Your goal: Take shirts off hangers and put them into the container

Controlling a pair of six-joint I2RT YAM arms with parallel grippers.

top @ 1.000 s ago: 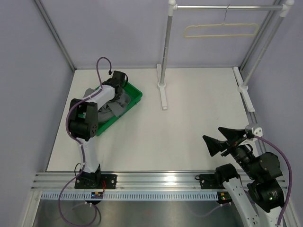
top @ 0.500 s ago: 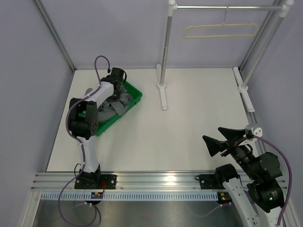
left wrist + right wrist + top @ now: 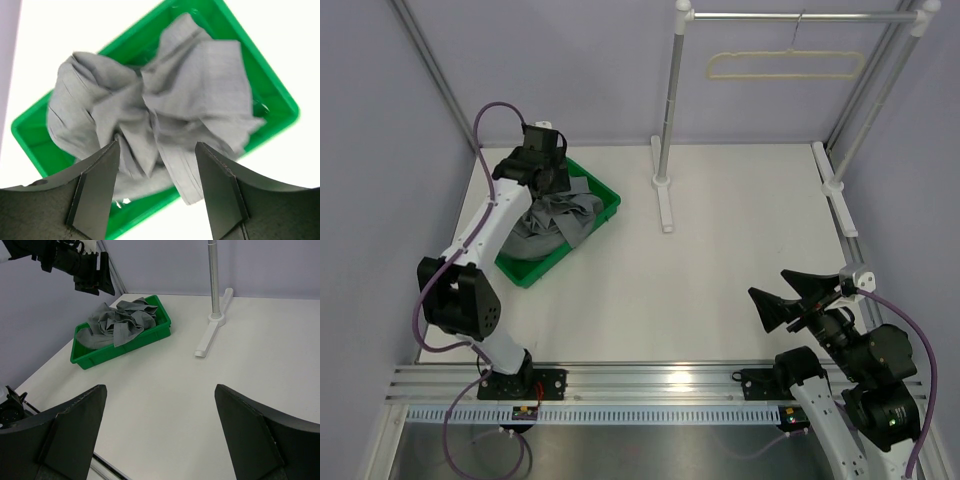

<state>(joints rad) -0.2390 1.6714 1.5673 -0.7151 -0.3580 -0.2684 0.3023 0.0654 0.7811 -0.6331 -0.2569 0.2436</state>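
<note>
White table (image 3: 720, 280), bare and matte across the middle. Sitting on it at the far left, skewed to the edges: green tray (image 3: 608, 200). Standing farther back, a white rack foot (image 3: 665, 205) mid-table (long and narrow), and a second rack foot (image 3: 838, 195) along the right edge, well apart.

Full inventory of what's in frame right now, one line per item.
shirt: one, grey, crumpled in the tray, edges spilling over its rim
tray: one, bright green, far left of the table
hanger: one, cream, bare, hooked on the rail at the far right
rail: one, silver, horizontal across the tops of the posts
posts: two, silver with white feet, at the far side of the table
table: one, white
left gripper: one, black, open and holding nothing, above the shirt and tray
right gripper: one, black, open and holding nothing, over the near right of the table
</note>
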